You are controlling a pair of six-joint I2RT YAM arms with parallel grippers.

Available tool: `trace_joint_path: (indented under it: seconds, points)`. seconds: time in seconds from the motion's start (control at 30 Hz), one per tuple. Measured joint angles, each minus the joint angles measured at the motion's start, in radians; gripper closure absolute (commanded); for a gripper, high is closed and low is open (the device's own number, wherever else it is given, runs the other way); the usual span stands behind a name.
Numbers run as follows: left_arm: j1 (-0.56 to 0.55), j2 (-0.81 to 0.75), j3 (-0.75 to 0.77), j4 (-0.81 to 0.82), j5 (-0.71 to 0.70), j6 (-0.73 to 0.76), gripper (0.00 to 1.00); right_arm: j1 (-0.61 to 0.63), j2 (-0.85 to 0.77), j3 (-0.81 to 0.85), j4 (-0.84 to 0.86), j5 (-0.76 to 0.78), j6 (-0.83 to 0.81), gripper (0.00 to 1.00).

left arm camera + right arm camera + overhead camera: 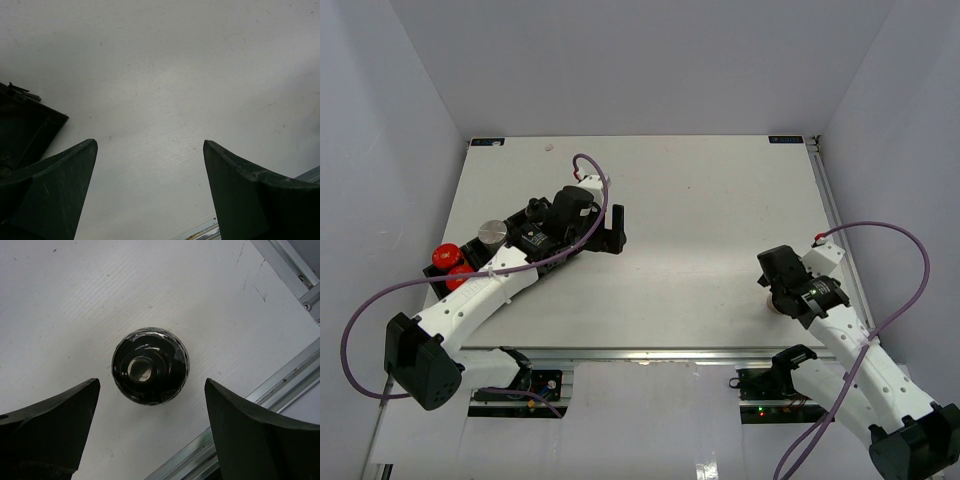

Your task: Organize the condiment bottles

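While the black-capped bottle (150,366) stands upright alone toward the tabletop's (700,200) near right corner, the right fingers (55,420) are held spread on either side of it, clear of its cap; nothing is pinched; the step in hand is judged to be the pickup of this stray bottle. Farther back, by the left edge, red-capped bottles (445,255) and a silver-capped one (493,232) are seen at the black tray (25,130); the left fingers (55,190) are spread over bare tabletop beside a tray corner, holding nothing. Next, a lowering around the bottle's body and a centred closing are called for, lest it be tipped, before carriage across to the tray.
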Motion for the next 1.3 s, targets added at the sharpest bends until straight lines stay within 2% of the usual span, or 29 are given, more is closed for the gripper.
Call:
trace_joint_path:
  seconds: [0.13, 0.33, 0.5, 0.63, 0.7, 0.83, 1.0, 1.13, 1.3]
  points:
    - [0.000, 0.000, -0.001, 0.000, 0.000, 0.000, 0.02, -0.022, 0.013, -0.019, 0.050, -0.001, -0.017, 0.04]
    - [0.000, 0.000, -0.003, 0.001, 0.001, 0.001, 0.02, -0.049, 0.018, -0.060, 0.127, -0.004, -0.056, 0.13]
    - [0.000, 0.000, -0.011, 0.008, 0.001, 0.000, 0.02, -0.062, 0.036, -0.073, 0.185, -0.008, -0.105, 0.38]
    - [0.000, -0.002, -0.013, 0.008, 0.001, 0.001, 0.02, -0.062, 0.057, -0.073, 0.239, -0.023, -0.161, 0.78]
    - [0.000, -0.007, -0.013, 0.008, 0.001, 0.000, 0.02, -0.062, 0.069, -0.072, 0.269, -0.038, -0.195, 0.90]
    - [0.000, -0.030, -0.012, 0.006, -0.002, 0.000, 0.02, -0.064, 0.120, -0.051, 0.340, -0.111, -0.291, 0.92]
    - [0.000, -0.039, 0.035, -0.031, -0.016, 0.001, 0.02, -0.041, 0.199, -0.007, 0.477, -0.308, -0.419, 0.92]
    - [0.023, -0.037, 0.125, -0.083, -0.023, 0.003, 0.02, 0.061, 0.304, 0.089, 0.533, -0.378, -0.501, 0.92]
    - [0.140, -0.039, 0.246, -0.135, 0.011, 0.003, 0.02, 0.254, 0.516, 0.290, 0.595, -0.383, -0.577, 0.92]
